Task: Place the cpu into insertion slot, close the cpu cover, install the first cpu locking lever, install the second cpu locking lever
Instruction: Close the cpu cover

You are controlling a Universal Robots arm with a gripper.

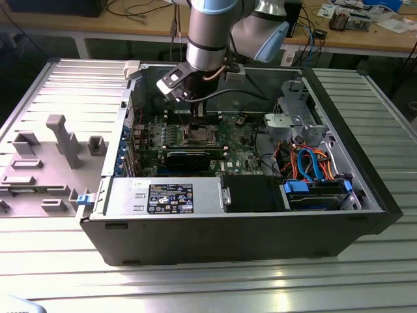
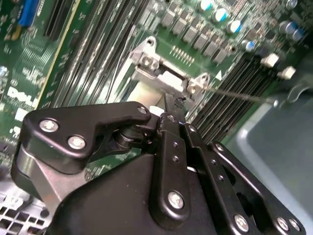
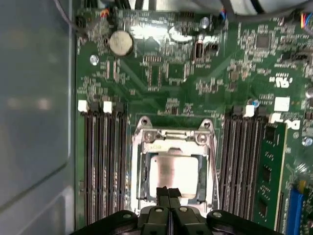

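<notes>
Black jointed hand [image 3: 168,190], closed tight, hangs above the pale metallic square cpu [image 3: 174,170].

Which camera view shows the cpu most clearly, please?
The first wrist view: the cpu lies face-up inside the cpu cover, the shut claw at its edge. The exterior view shows it small beneath the arm. In the second wrist view the claw's body hides most of it.

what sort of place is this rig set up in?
Probably an electronics lab or workshop: an opened black desktop computer case on a ribbed grey metal table, with cable-strewn wooden benches behind.
</notes>
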